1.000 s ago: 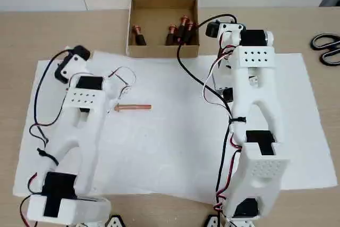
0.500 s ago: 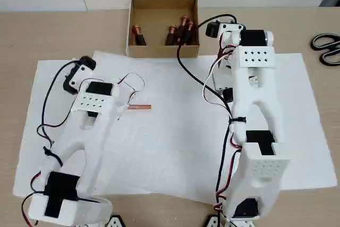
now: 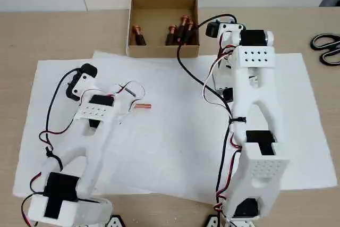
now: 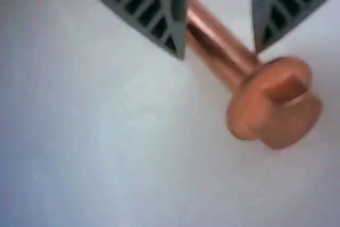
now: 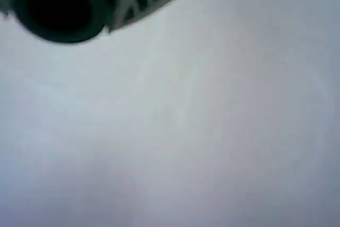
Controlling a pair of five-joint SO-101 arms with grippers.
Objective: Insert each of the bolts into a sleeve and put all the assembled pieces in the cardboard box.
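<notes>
Up close, left pincer [image 4: 219, 49] wide astride copper bolt [image 4: 249, 83], perhaps touching one side.

bolt [image 4: 276, 102] copper | sleeve [image 5: 58, 35] black | fingers [image 4: 143, 3] grey – ribbed | paper [image 3: 175, 147] white | box [image 3: 162, 51] brown

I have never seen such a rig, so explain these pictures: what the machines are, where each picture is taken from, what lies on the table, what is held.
Two robot arms stand at a table: the left arm and the right arm. The high view looks down from above; each wrist view comes from a camera on one arm. On a paper sheet lies a bolt. The left tool is open, one finger on each side of its shaft. The cardboard box holds several assembled pieces. Scissors lie at the table's edge. The right wrist view shows a dark tube end, probably a sleeve; whether it is gripped is unclear.
</notes>
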